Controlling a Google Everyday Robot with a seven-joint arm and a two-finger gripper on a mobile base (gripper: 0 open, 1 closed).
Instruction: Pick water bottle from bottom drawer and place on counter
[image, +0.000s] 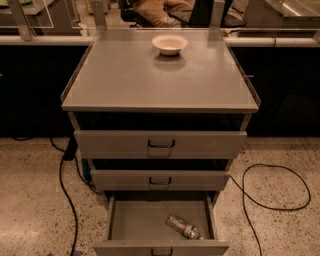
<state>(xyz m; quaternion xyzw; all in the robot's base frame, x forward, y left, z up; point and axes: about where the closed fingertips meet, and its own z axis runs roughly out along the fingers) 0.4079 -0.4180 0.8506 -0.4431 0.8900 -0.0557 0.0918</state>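
1. Speckled terrazzo floor (30, 210) surrounds a grey metal drawer cabinet. A thin black cable (270, 165) loops across the floor at 4 o'clock of the frame.
2. The broad flat grey metal counter (150, 80) fills the upper middle. Its front and centre show bare metal, so I judge there is room to set something down.
3. Two wider grey drawers (115, 145) sit stacked beneath the counter, handles facing the camera.
4. The bottom drawer (145, 220), a narrow grey metal tray at 6 o'clock, stands pulled out with its inside exposed. Access to it is already in place.
5. A small cream round bowl (170, 44) rests at 12 o'clock on the counter, near the back lip.
6. The small clear crinkled plastic water bottle (184, 227) lies slanted on its side at about 4 o'clock on the tray floor, close to the front wall. It has not yet been lifted.
7. The gripper is out of view, so I cannot tell whether it is wide or narrow. By my reading nearly everything is left to do: reach in, grasp, lift, place.
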